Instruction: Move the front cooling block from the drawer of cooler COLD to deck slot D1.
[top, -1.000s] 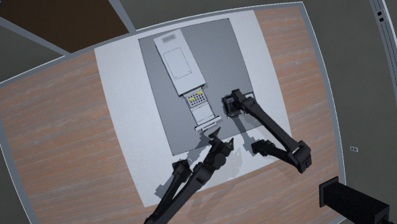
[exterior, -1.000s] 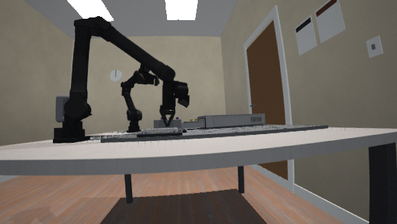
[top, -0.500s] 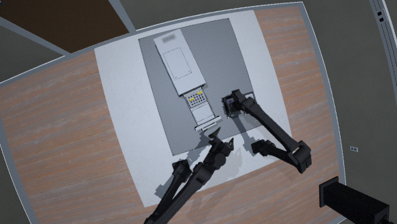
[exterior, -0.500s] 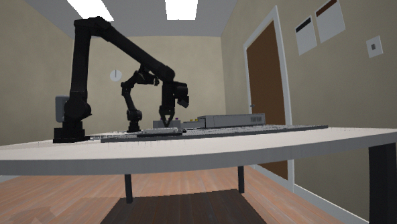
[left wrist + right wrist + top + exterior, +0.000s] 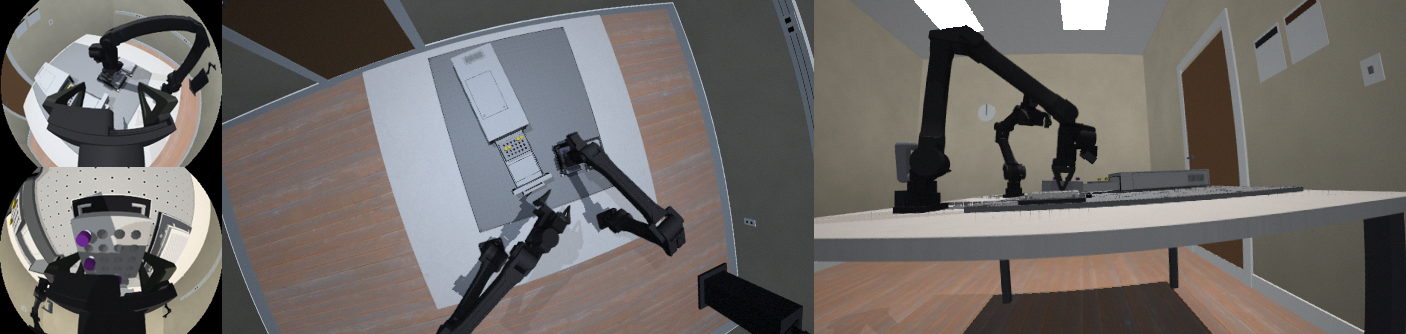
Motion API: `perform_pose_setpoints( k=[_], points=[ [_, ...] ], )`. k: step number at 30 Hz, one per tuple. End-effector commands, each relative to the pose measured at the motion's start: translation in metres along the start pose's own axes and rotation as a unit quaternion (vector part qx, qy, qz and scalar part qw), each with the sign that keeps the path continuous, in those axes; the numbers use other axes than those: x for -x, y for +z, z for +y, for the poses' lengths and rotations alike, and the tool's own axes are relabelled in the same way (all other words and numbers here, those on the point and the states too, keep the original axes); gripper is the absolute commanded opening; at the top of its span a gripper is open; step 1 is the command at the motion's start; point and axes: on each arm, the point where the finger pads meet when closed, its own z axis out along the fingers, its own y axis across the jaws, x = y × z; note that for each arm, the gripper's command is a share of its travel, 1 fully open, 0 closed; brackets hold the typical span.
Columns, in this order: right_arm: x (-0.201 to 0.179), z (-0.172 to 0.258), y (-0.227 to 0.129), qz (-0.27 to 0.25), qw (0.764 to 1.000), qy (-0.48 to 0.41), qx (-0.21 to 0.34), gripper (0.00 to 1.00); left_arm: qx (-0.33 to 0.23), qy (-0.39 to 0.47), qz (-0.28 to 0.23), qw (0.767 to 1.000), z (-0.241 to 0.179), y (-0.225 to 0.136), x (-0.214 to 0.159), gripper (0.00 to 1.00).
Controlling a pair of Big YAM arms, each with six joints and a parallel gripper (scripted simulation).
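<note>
Pinches the grey, many-bored rectangular cooling block [image 5: 569, 168] [image 5: 1050, 185] [image 5: 118, 80] [image 5: 112, 250] in the black right gripper [image 5: 573, 156] [image 5: 1062, 186] [image 5: 113, 77] [image 5: 111, 251] at black-plated slot D1 [image 5: 108, 204]; holds the black left gripper [image 5: 557, 202] [image 5: 1047, 121] [image 5: 112, 84] spread. Could snag a locator if lowered askew, jolting loose purple tubes [image 5: 83, 238].

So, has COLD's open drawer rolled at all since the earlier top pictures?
No, not that I can see. In the top view the drawer stands equally far out from the cooler COLD.
</note>
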Motion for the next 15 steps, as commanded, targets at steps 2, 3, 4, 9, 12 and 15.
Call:
perform_pose_setpoints(
  k=[2, 3, 4, 9, 12, 15],
  points=[
    [0.0382, 0.0100, -0.0435, -0.077, 0.997, -0.003, 0.024, 0.84, -0.001, -0.007, -0.024, 1.000, -0.0005, -0.0055, 0.0215, 1.00],
    [0.0403, 0.0118, -0.0423, -0.088, 0.996, -0.005, 0.023, 0.84, -0.001, -0.007, -0.024, 1.000, -0.0005, -0.0055, 0.0215, 1.00],
    [0.0408, 0.0122, -0.0417, -0.092, 0.996, -0.006, 0.021, 0.84, -0.001, -0.007, -0.024, 1.000, -0.0005, -0.0055, 0.0215, 1.00],
    [0.0406, 0.0128, -0.0417, -0.091, 0.996, -0.006, 0.023, 0.84, -0.001, -0.007, -0.024, 1.000, -0.0005, -0.0055, 0.0215, 1.00],
    [0.0406, 0.0128, -0.0417, -0.091, 0.996, -0.006, 0.023, 0.84, -0.001, -0.007, -0.024, 1.000, -0.0005, -0.0055, 0.0215, 1.00],
    [0.0406, 0.0128, -0.0417, -0.091, 0.996, -0.006, 0.023, 0.84, -0.001, -0.007, -0.024, 1.000, -0.0005, -0.0055, 0.0215, 1.00]
  ],
)
